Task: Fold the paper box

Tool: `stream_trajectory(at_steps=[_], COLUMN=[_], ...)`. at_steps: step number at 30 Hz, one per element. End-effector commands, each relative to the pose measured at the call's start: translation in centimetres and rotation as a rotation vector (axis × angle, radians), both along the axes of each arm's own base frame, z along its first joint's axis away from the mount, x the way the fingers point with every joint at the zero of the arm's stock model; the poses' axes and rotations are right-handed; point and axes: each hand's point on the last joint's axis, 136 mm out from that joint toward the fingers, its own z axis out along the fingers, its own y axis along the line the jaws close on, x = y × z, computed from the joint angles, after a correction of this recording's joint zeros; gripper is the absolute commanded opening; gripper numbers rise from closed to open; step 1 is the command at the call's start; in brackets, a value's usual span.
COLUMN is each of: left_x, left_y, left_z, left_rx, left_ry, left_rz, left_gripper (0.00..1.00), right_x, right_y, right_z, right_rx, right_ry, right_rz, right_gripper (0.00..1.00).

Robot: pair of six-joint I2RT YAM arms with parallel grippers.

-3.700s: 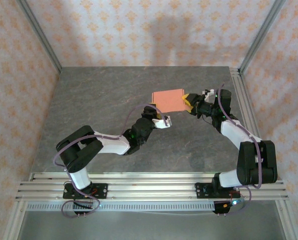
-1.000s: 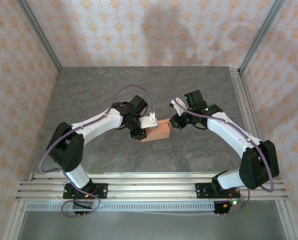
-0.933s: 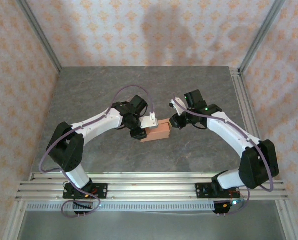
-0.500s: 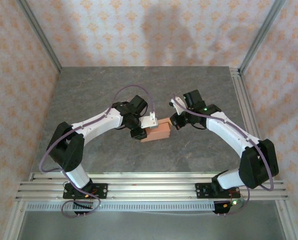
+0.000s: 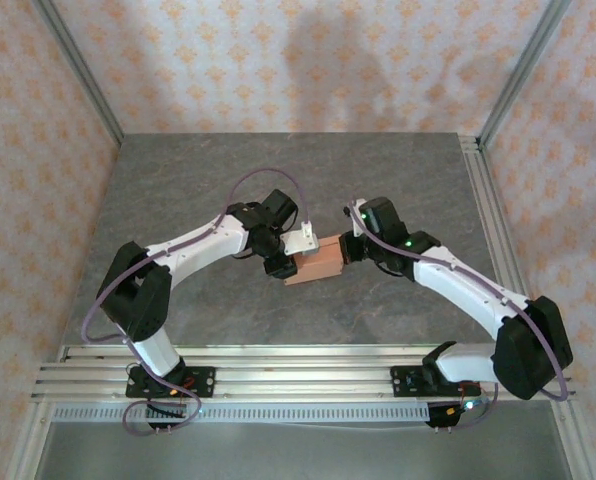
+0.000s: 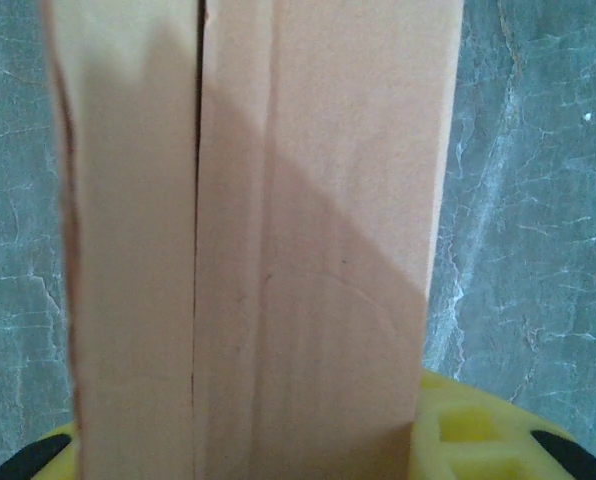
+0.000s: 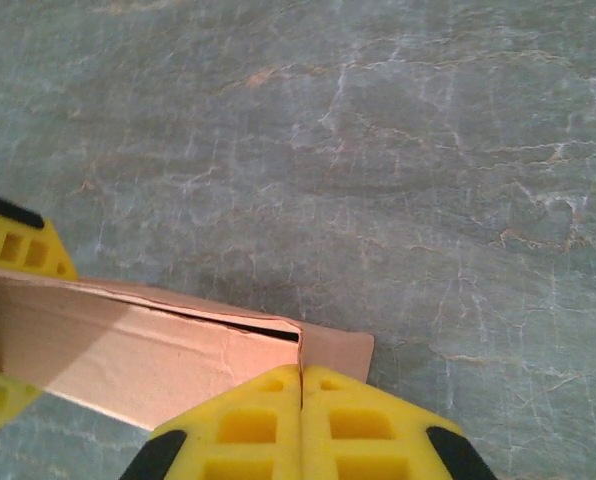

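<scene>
The paper box (image 5: 318, 263) is a salmon-orange card sleeve held just above the middle of the grey table (image 5: 178, 180). My left gripper (image 5: 295, 259) is shut on its left end. In the left wrist view the box (image 6: 278, 250) stretches away from the gripper (image 6: 248, 445), with a yellow finger (image 6: 478, 430) beside it. My right gripper (image 5: 346, 250) is shut on a thin card edge. Its joined tips (image 7: 300, 372) pinch the box's (image 7: 128, 360) right end, where a flap (image 7: 340, 350) sticks out and a dark slit shows. The left gripper's finger (image 7: 18, 248) clamps the far end.
Aluminium rails (image 5: 298, 365) run along the near edge by the arm bases. Another rail (image 5: 483, 200) lines the right side. Patterned walls close in the back and both sides. Bare tabletop lies all round the box.
My right gripper has closed, and its arm has swung in and lower until the tips meet the box's right end. The left gripper still holds the box and has brought it lower.
</scene>
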Motion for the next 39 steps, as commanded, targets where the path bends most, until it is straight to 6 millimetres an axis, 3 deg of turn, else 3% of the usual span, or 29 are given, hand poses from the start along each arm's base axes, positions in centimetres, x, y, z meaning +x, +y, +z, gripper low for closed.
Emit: stream_trajectory(at_steps=[1,9,15,26,30,34,36,39], left_x=[0.6,0.9,1.2,1.4,1.3,1.0,0.8,0.7], left_y=[0.9,1.2,1.5,1.7,1.8,1.9,2.0,2.1], left_z=[-0.9,-0.9,-1.3,-1.8,-1.9,-2.0,-2.1,-2.2], left_rx=[0.059,0.071,0.093,0.112,0.114,0.122,0.125,0.127], left_ry=[0.009,-0.012,-0.019,-0.016,-0.015,-0.011,-0.005,-0.002], left_rz=[0.05,0.064,0.077,0.084,0.078,0.068,0.063,0.059], left_gripper=[0.35,0.37,0.37,0.37,0.37,0.37,0.37,0.37], right_x=[0.9,1.1,1.2,1.2,1.0,1.0,1.0,0.9], right_y=[0.3,-0.2,0.4,0.0,0.0,-0.6,-0.8,-1.2], right_z=[1.7,2.2,3.8,2.8,2.0,3.7,4.0,3.8], right_rx=[0.075,0.112,0.186,0.127,0.087,0.002,-0.021,-0.023], right_ry=[-0.077,-0.081,-0.042,0.063,0.04,-0.059,-0.07,-0.036], right_rz=[-0.111,-0.192,-0.226,-0.289,-0.234,-0.111,-0.044,0.049], right_gripper=[0.0,0.0,0.0,0.0,0.0,0.13,0.29,0.43])
